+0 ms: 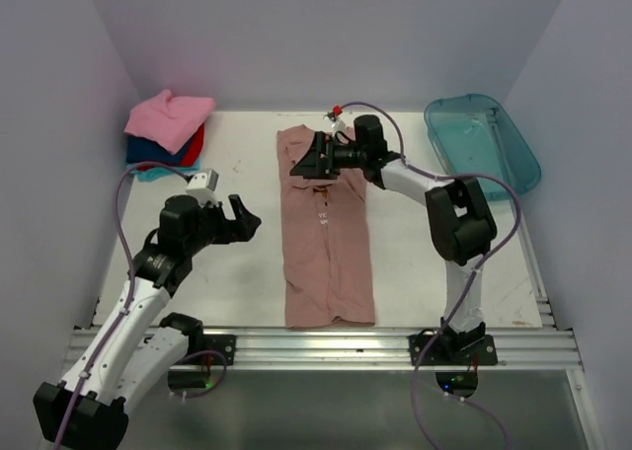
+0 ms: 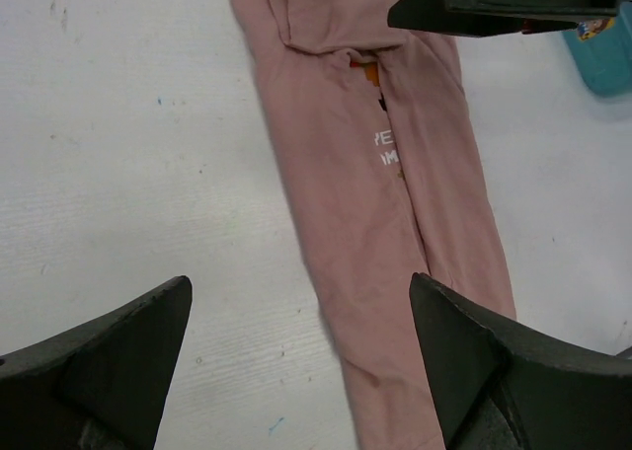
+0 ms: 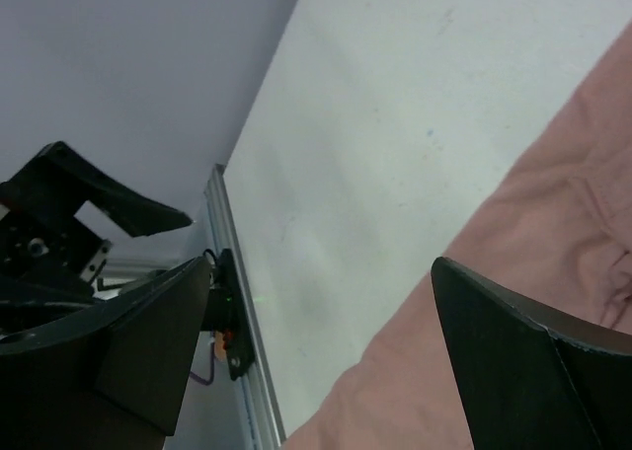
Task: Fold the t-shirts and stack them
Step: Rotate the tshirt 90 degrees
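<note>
- Centrally, the dusty pink-brown fabric t-shirt [image 1: 329, 243] lies as a long narrow strip on the white table [image 1: 237, 272].
- The left gripper [image 1: 242, 218] hovers just beside it, jaws released.
- The right gripper [image 1: 311, 161] sits over its far end, jaws spread, empty.
- A stack of folded pink, red and blue tees [image 1: 168, 132] rests in the far-left corner.

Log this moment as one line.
left gripper: open, left of pink-brown tee; right gripper: open, over tee's far end; tee: lengthwise strip; folded stack: far-left corner

Left arm [image 1: 148, 272], right arm [image 1: 456, 223]: jaws spread wide.
</note>
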